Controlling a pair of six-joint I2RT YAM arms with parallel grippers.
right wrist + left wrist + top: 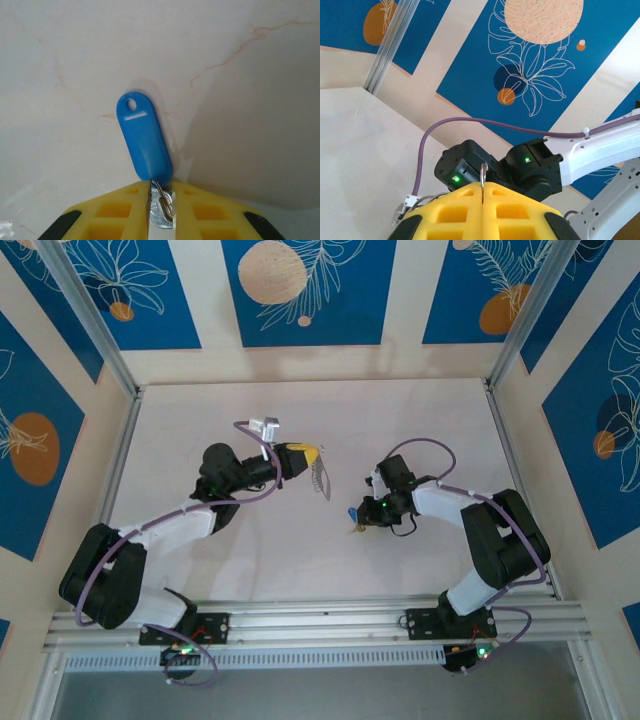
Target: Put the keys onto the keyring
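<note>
The keyring (321,478) is a thin grey loop hanging from the yellow fingertips of my left gripper (308,455), left of the table's centre. In the left wrist view its metal edge (483,173) stands upright, pinched in the shut left gripper (483,187). The keys (144,140) show as a bright blue plastic piece joined by a small wire ring to a silver part (163,214). That silver part sits between the narrowly parted fingers of my right gripper (161,194), not yet gripped. From above, the blue piece (353,513) pokes out left of the right gripper (363,519).
The pale table (430,420) is walled in by blue-patterned panels and aluminium rails (310,615). A white connector (265,426) on a purple cable lies behind the left gripper. The right arm's black wrist (530,167) faces the left gripper closely.
</note>
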